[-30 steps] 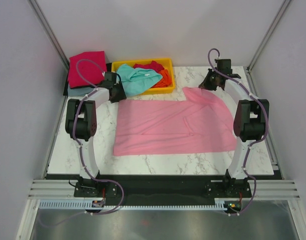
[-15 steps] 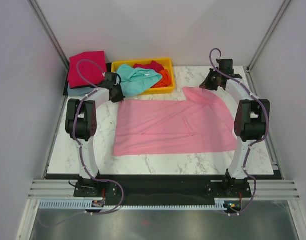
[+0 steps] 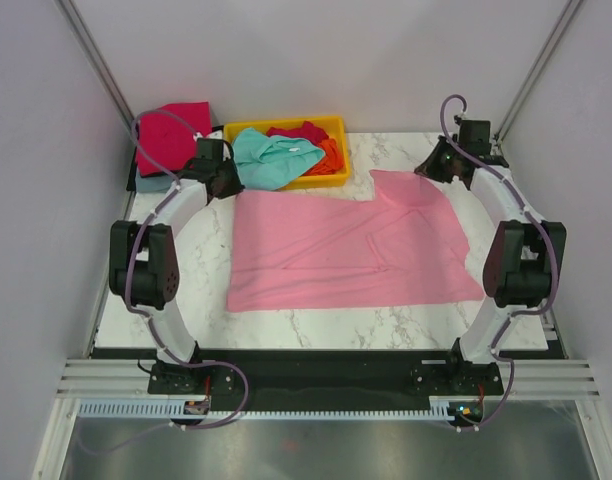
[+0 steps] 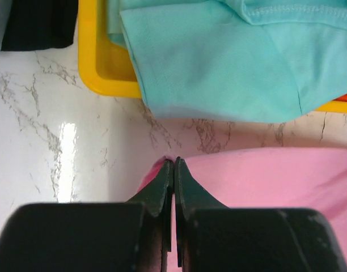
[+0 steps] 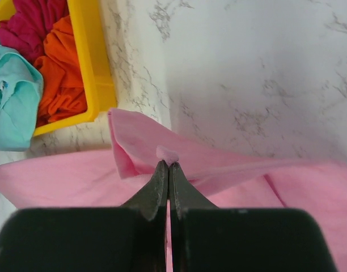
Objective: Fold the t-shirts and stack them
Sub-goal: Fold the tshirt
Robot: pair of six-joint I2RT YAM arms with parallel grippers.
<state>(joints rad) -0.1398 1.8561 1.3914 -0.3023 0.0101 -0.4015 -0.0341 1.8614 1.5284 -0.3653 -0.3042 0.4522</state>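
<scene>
Top view: one light pink tee (image 3: 351, 250) lies mid-frame, its far edge held up by both grippers. It looks light and floppy, so the far corners seem the best spots to grab. The yellow tray (image 3: 286, 125), upper centre, holds three more: teal tee (image 3: 271, 160), red tee (image 3: 304, 131) and orange tee (image 3: 333, 152). Upper left there are two folded ones, crimson tee (image 3: 171, 135) over grey-blue tee (image 3: 146, 183).

Left wrist: the left gripper (image 4: 173, 164) is clamped on the pink corner, lower centre.

Right wrist: the right gripper (image 5: 168, 164) pinches a pink fold at centre.
</scene>
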